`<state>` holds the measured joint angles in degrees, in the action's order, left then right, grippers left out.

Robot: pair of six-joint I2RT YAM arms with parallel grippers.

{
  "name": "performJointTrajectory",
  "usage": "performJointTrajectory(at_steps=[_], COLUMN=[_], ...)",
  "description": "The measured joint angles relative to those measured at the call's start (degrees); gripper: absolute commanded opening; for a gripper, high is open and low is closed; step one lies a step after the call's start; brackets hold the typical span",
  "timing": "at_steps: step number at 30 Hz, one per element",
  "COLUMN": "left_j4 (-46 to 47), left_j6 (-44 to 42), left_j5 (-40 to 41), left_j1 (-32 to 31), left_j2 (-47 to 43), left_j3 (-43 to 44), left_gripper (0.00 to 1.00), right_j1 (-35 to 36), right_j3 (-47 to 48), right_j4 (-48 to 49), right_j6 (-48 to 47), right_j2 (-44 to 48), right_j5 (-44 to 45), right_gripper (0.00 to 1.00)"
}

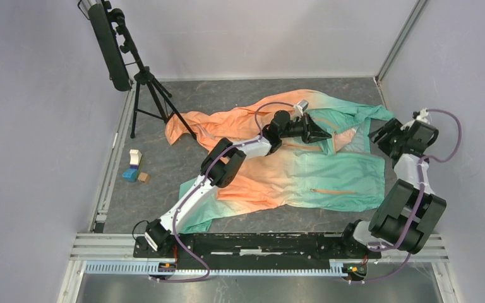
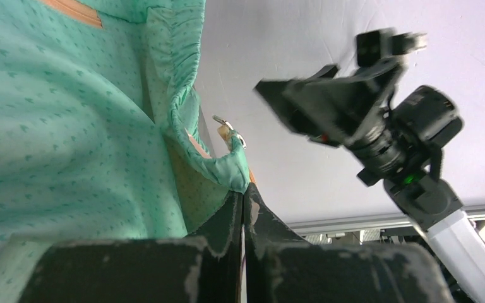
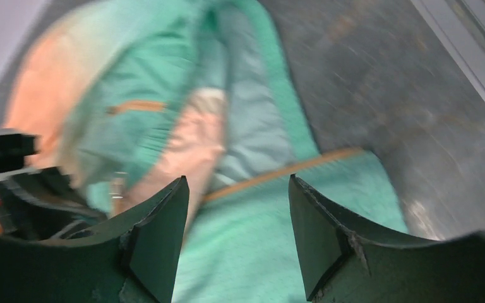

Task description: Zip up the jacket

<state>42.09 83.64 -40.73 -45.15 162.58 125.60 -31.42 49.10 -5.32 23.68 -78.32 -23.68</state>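
Note:
The jacket [image 1: 290, 167] lies spread on the grey table, orange at the left and mint green at the right. My left gripper [image 1: 326, 134] is shut on a mint fold of the jacket's front edge [image 2: 230, 170] and holds it lifted; a small metal zipper pull [image 2: 227, 128] hangs just beyond the fold. My right gripper [image 1: 379, 136] is open and empty, hovering above the green hem [image 3: 246, 240], with an orange zip line [image 3: 278, 173] between its fingers. From the left wrist view I see the right gripper [image 2: 271, 91] in the air, apart from the fabric.
A black tripod [image 1: 148, 95] with a long black panel stands at the back left. Small blocks [image 1: 136, 167] lie at the left of the table. A metal rail [image 1: 259, 243] runs along the near edge, and walls close in on both sides.

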Motion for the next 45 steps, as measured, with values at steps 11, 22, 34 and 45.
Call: performJointTrajectory(at_steps=[11, 22, 34, 45], left_j4=[-3.5, -6.8, -11.4, -13.1], left_j6=[-0.3, -1.6, -4.9, -4.8], left_j5=[-0.3, -0.4, -1.4, -1.1], left_j1=[-0.7, -1.6, -1.4, -0.5], left_j2=[-0.6, -1.2, -1.2, 0.1], left_j3=[-0.9, -0.7, 1.1, 5.8], left_gripper=[0.02, 0.02, 0.02, 0.02], right_j1=[-1.4, -1.4, -1.4, 2.1], right_j3=[-9.0, -6.1, -4.4, -6.7], right_j4=[1.7, 3.4, 6.1, 4.2], right_j6=[-1.2, 5.1, 4.8, -5.2], right_j2=[-2.2, -10.1, -15.0, -3.8], right_j5=[15.0, 16.8, 13.5, -5.2], right_gripper=[0.74, 0.55, 0.0, 0.0])
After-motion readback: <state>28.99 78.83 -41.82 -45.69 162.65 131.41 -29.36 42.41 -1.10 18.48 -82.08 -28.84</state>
